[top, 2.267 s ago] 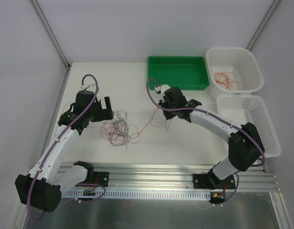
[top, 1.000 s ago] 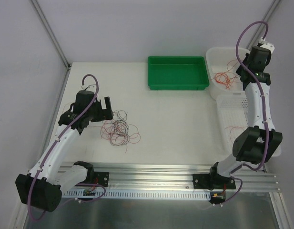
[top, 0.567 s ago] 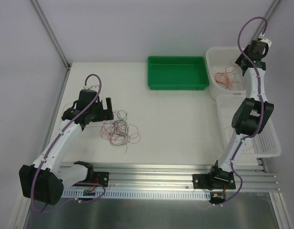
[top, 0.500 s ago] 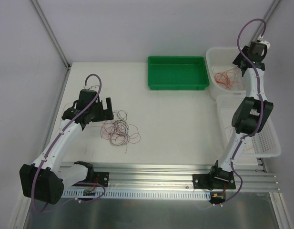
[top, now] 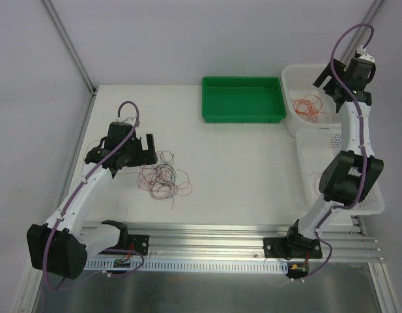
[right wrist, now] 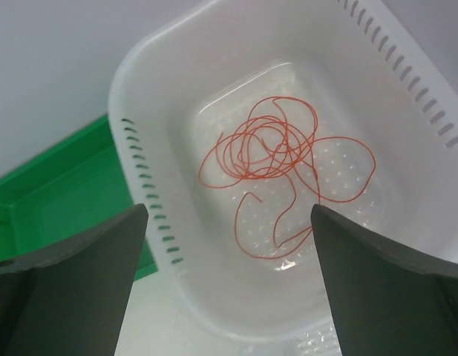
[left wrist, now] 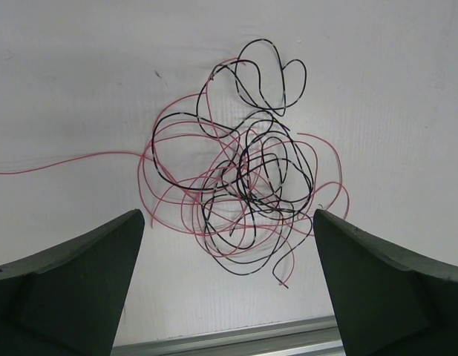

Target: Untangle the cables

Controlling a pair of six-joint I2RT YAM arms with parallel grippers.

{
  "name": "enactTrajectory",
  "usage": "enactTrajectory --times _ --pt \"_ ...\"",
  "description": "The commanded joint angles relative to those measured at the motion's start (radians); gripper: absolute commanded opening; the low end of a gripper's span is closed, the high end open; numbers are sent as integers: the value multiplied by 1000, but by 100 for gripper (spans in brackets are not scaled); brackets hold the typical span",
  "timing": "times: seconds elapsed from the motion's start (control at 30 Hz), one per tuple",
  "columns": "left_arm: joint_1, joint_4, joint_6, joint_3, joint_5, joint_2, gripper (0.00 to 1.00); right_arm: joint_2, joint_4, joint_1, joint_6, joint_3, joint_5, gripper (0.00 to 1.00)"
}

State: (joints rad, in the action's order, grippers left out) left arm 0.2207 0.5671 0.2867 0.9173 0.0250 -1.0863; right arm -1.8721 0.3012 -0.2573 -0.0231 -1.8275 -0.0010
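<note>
A tangle of thin red and black cables (top: pixel 163 178) (left wrist: pixel 243 189) lies on the white table at the left. My left gripper (top: pixel 147 145) (left wrist: pixel 229 297) hangs open just above and beside it, nothing between its fingers. Loose orange-red cables (top: pixel 309 107) (right wrist: pixel 277 159) lie coiled in the white tub (top: pixel 341 85) (right wrist: pixel 177 245) at the back right. My right gripper (top: pixel 324 79) (right wrist: pixel 229 289) is raised over that tub, open and empty.
A green tray (top: pixel 242 99) (right wrist: pixel 58 200) sits at the back centre, left of the tub. A white slotted basket (top: pixel 347 166) stands in front of the tub on the right. An aluminium rail (top: pixel 207 235) runs along the near table edge.
The right arm carried a red cable from the table centre to the white tub, then opened its jaws; the cable now lies in the tub. The left arm barely moved.
</note>
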Motion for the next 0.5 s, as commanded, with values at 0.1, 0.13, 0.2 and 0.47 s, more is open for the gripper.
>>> enactTrajectory --times 0.1,0.13,0.2,0.47 --pt "-6 10 -3 0 52 29 99 336 71 81 -1 253 -106 97" --pt "-6 10 2 0 56 29 99 406 79 87 -14 290 -117 98" --pt "-6 8 9 -3 67 32 99 487 95 99 -37 412 -174 98" --pt "-4 8 87 -41 64 16 99 879 125 167 -66 766 -298 100"
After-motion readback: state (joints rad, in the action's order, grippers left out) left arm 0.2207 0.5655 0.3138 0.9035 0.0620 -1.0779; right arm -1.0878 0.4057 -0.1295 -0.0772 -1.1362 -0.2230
